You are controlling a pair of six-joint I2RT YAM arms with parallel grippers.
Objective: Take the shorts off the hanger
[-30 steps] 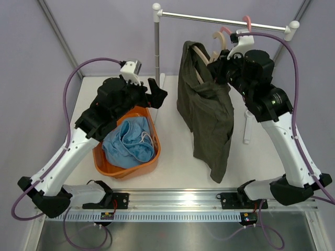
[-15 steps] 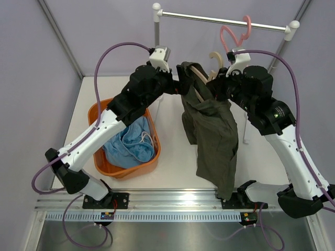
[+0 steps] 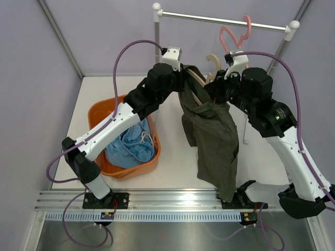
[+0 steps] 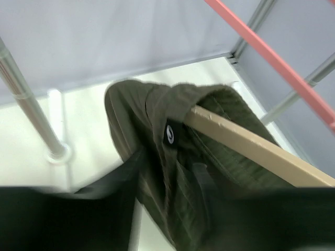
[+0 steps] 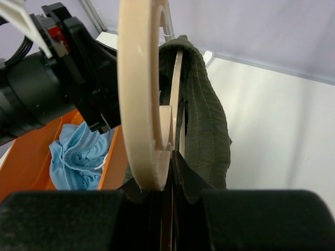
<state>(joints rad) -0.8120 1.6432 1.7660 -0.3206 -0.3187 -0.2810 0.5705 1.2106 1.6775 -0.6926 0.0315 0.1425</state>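
Note:
The dark olive-green shorts [image 3: 212,130] hang limp from a cream wooden hanger [image 3: 213,60], held in the air below the rail. My right gripper [image 3: 215,89] is shut on the hanger [image 5: 138,94] near its neck, jaws [image 5: 170,162] pinched together. My left gripper [image 3: 180,81] has reached the top left of the shorts. Its blurred dark fingers close around the waistband cloth [image 4: 175,193] just below the hanger arm [image 4: 246,144]. The light blue shorts [image 3: 131,149] lie crumpled in the orange basket [image 3: 95,117].
A metal rail [image 3: 209,20] on two white posts crosses the back, with a pink hanger [image 3: 233,34] on it. The left post [image 4: 31,112] stands close beside my left wrist. Purple walls enclose the table on three sides.
My left arm swung from over the basket to the olive shorts, and its open jaws closed on the waistband. The right arm shifted the hanger slightly. The pink hanger stayed in place on the rail.

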